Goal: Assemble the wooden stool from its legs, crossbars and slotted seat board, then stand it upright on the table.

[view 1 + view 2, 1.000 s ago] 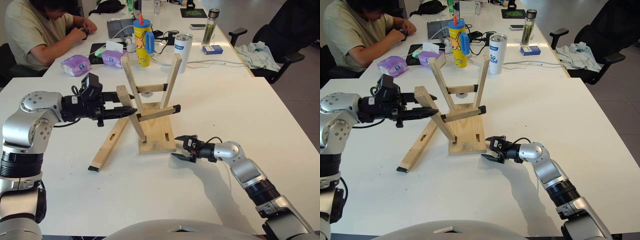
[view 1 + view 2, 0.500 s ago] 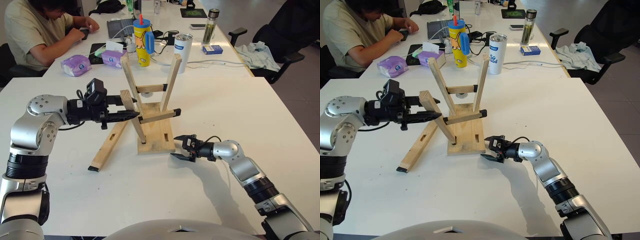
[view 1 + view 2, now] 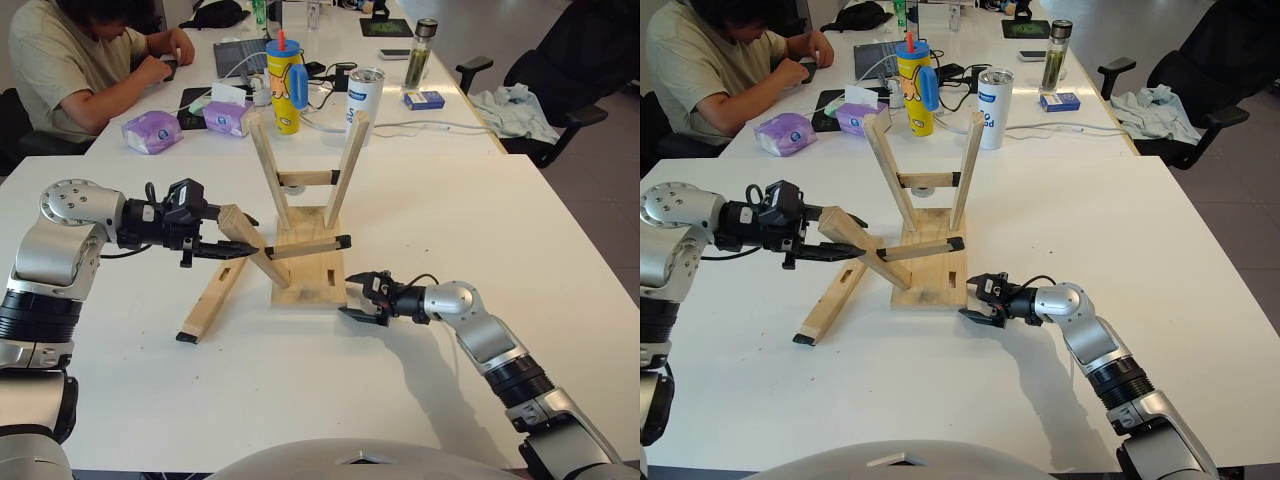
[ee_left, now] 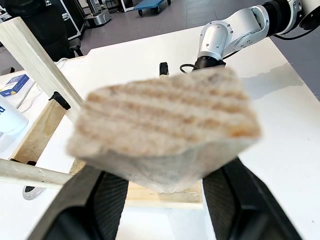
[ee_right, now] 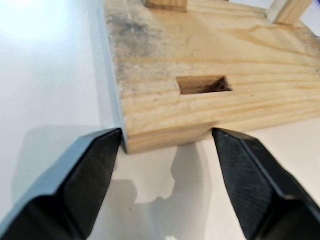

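Leg (image 3: pixel 262 258) pinched by left claw (image 3: pixel 232 238): steer end squarely into seat board (image 3: pixel 305 285) slot (right claw (image 3: pixel 362 300) spread at board's corner).

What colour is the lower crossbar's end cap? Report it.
Black end cap, clearest in left eye view.

Bright, even light is coming down from overhead (soft rather than harsh), and the white table (image 3: pixel 520 240) is throwing it back so strongly that much of its surface is paling toward blank white. In the right wrist view the seat board (image 5: pixel 210 55) is laying a short, soft-edged grey shadow on the table along its edge, while the table beside it is glaring hardest. The leg (image 3: pixel 215 295) lying flat on the table is casting only a thin, faint shadow.
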Robot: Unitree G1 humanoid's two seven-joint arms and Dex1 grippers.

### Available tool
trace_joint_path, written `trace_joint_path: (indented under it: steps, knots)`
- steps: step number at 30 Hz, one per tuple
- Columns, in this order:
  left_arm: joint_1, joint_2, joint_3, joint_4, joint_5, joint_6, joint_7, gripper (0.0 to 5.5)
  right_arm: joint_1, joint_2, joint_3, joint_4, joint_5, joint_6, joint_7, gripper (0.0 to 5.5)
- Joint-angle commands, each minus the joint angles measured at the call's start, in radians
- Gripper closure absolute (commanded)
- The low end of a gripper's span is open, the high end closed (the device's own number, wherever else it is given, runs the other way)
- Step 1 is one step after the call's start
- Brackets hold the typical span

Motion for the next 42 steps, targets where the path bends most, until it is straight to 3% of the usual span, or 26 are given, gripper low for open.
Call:
trace_joint_path:
  steps: [1, 7, 11, 14, 17, 24, 33, 42]
  knots:
    - [0.069, -0.011, -0.041, 0.002, 0.058, 0.061, 0.022, 2.82, 0.016, 0.008, 0.002, -0.015, -0.002, 0.018, 0.002, 2.14]
    - [0.1, -0.003, 0.061, -0.08, 0.029, 0.128, 0.101, 1.9, 0.031, 0.026, -0.007, -0.032, 0.01, 0.041, -0.012, 2.14]
    - [0.273, 0.05, 0.151, -0.125, 0.115, 0.13, 0.243, 1.9, 0.07, 0.031, -0.02, -0.077, 0.026, 0.069, -0.031, 2.14]
    - [0.448, -0.001, 0.195, -0.217, 0.213, 0.173, 0.464, 1.9, 0.112, 0.023, -0.036, -0.109, 0.028, 0.085, -0.05, 2.14]
    - [0.611, -0.143, 0.229, -0.409, 0.237, 0.348, 0.723, 1.9, 0.146, 0.016, -0.053, -0.14, 0.03, 0.101, -0.064, 2.14]
    - [0.729, -0.322, 0.211, -0.61, 0.252, 0.617, 0.996, 1.9, 0.177, 0.025, -0.04, -0.174, 0.03, 0.116, -0.074, 2.14]
    - [0.707, -0.363, 0.152, -0.526, 0.3, 0.623, 1.071, 1.9, 0.158, 0.055, -0.002, -0.172, 0.027, 0.113, -0.078, 2.14]
    - [0.68, -0.347, 0.161, -0.383, 0.302, 0.539, 1.039, 3.19, 0.143, 0.077, 0.004, -0.151, 0.011, 0.099, -0.105, 2.14]
